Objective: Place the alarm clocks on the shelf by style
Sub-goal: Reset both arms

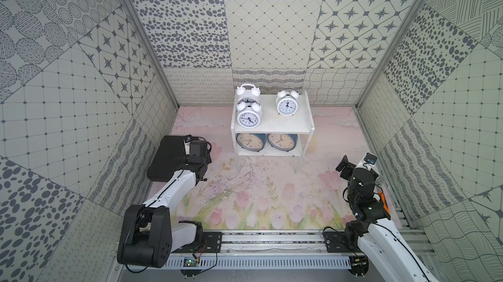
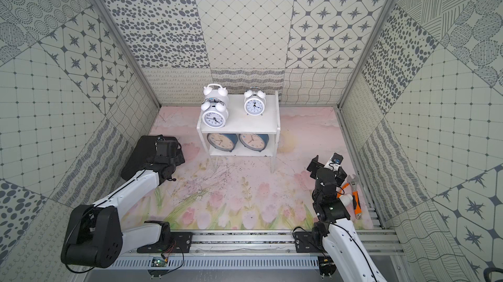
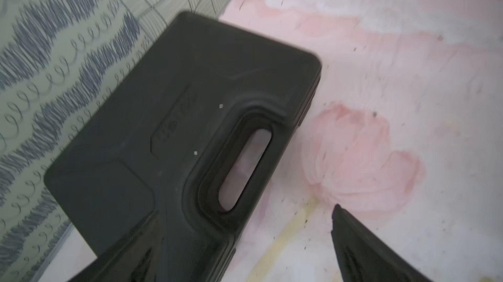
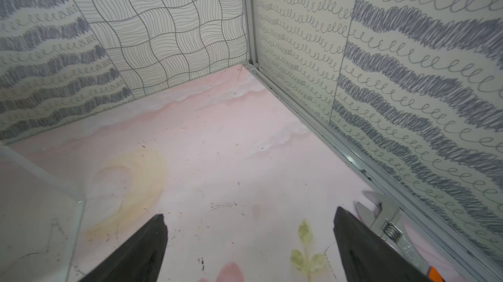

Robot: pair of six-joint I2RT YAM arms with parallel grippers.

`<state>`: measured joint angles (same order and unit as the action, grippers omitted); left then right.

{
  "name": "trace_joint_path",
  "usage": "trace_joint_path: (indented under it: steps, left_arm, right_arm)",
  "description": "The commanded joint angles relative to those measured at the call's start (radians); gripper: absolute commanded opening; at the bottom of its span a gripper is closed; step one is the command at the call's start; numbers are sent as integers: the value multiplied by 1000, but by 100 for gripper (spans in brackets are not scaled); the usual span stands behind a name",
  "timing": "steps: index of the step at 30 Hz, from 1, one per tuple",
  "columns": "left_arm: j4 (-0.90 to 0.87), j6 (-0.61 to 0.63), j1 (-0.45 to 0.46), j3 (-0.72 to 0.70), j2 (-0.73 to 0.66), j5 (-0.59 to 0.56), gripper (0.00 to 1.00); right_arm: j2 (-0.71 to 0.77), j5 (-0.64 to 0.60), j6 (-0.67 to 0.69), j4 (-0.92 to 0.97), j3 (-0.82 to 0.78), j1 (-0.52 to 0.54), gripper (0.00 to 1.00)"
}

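The white two-tier shelf stands at the back of the table. On its top tier stand three white twin-bell alarm clocks: one at the front left, one right behind it, one at the right. Two blue-cased clocks stand side by side on the lower tier. My left gripper is open, empty, low over a black case left of the shelf. My right gripper is open, empty, above the table to the right of the shelf.
The flat black case with a handle cutout lies by the left wall. An adjustable wrench with an orange handle lies along the right wall, close to my right gripper. A metal rail runs along the front.
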<state>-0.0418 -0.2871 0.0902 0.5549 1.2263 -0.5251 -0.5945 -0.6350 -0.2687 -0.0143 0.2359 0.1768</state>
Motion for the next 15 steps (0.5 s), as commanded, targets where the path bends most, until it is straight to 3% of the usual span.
trace_joint_path:
  steps: [1,3,4,8,12,15]
  left_arm:
    - [521,68,-32,-199,-2,77,100]
    - [556,30,-47,-206,2,53,100]
    - [660,27,-56,-243,13,60,100]
    - [912,26,-72,-319,73,52,100]
    - [1100,98,-78,-307,236,199,100]
    - [1017,137,-76,-252,280,336,100]
  right_arm:
    - [-99,-58,86,-215,-47,-24,99]
    - [-202,-58,56,-310,-63,-38,99]
    - [-247,-21,56,-327,-45,-43,99]
    - [-516,167,97,-783,-86,-100,99]
    - [-788,421,152,-1032,-36,-152,99]
    - [-1041,516,180,-1333,-32,-159,99]
